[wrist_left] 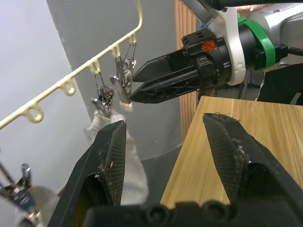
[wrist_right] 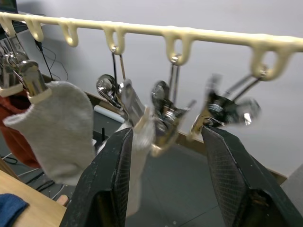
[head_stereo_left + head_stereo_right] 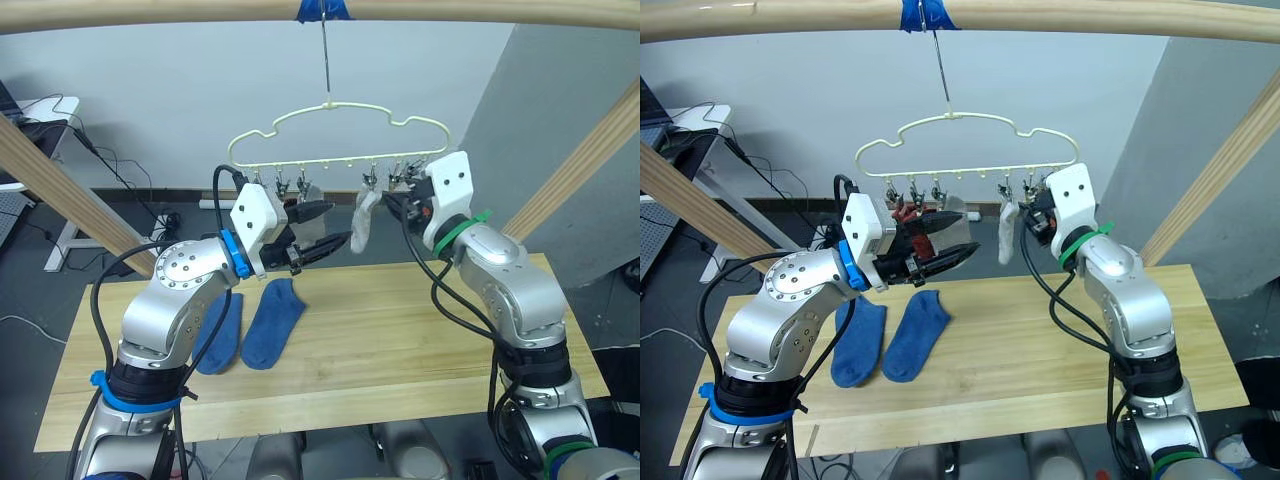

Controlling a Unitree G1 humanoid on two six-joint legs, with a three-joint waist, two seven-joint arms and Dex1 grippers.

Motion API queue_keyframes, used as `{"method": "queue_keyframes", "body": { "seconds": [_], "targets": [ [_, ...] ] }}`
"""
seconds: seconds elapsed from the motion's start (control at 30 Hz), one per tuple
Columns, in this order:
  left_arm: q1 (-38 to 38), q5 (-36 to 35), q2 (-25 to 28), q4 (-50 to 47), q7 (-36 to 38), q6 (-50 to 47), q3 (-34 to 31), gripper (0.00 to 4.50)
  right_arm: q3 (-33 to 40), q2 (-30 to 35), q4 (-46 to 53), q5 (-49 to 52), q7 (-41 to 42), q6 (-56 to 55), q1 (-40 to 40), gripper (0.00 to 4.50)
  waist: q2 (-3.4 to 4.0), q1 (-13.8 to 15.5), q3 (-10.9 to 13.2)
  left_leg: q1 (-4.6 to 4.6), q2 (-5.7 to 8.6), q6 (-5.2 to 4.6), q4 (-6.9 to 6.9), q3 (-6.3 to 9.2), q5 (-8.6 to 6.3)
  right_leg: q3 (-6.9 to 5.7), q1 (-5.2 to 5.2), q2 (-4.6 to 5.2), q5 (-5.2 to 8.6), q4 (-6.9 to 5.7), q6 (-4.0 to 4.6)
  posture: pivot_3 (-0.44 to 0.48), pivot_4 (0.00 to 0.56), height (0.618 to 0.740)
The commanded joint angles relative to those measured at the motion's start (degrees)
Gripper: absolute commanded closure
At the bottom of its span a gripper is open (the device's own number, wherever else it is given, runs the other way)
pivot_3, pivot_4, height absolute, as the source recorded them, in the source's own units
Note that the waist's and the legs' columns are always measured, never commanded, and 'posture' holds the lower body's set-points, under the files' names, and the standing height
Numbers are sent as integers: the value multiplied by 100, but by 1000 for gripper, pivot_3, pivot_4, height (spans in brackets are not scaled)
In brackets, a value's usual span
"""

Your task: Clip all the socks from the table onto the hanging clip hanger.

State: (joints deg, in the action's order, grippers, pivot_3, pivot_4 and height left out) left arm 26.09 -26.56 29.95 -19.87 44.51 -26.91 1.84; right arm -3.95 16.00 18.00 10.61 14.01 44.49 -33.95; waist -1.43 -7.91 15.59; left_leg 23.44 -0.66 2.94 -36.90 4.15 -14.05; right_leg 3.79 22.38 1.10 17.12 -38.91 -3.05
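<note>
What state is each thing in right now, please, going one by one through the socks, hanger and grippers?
Blue socks: two, lying flat on the table, unclipped.
Grey sock: hanging from a clip.
Second grey sock: hanging from a clip.
Red sock: hanging clipped, beside the left gripper.
Hanger: hooked to the beam.
Left gripper: open, empty.
Right gripper: open, at the clips.

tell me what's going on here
A two-armed robot is clipping socks onto a clip hanger hung from a wooden beam above a table. A grey sock and a red sock already hang from clips; another grey one hangs beside them. Two blue socks lie on the table. Both grippers are up at the clips, open and holding nothing: the left gripper and the right gripper.
</note>
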Motion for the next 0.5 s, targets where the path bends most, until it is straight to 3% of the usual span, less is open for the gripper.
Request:
{"method": "queue_keyframes", "body": {
  "seconds": [0.03, 0.5],
  "targets": [
    [-26, 16, 53, -176, 31, 124, -56, 1668, -85, 98, 120, -185, 20, -226, -58, 2130, 0, 2, 0, 0, 0, 0, 0, 0, 0, 0, 0, 0, 0, 0, 0, -160, 246, 740],
    [-98, 139, 22, -92, 80, 281, 20, 1668, -10, -113, -92, -439, -264, -332, -72, 2130, 0, -1, 0, 0, -1, 0, -2, 0, 0, 1, 1, 0, 0, -5, 0, -163, 246, 740]
  ]
}}
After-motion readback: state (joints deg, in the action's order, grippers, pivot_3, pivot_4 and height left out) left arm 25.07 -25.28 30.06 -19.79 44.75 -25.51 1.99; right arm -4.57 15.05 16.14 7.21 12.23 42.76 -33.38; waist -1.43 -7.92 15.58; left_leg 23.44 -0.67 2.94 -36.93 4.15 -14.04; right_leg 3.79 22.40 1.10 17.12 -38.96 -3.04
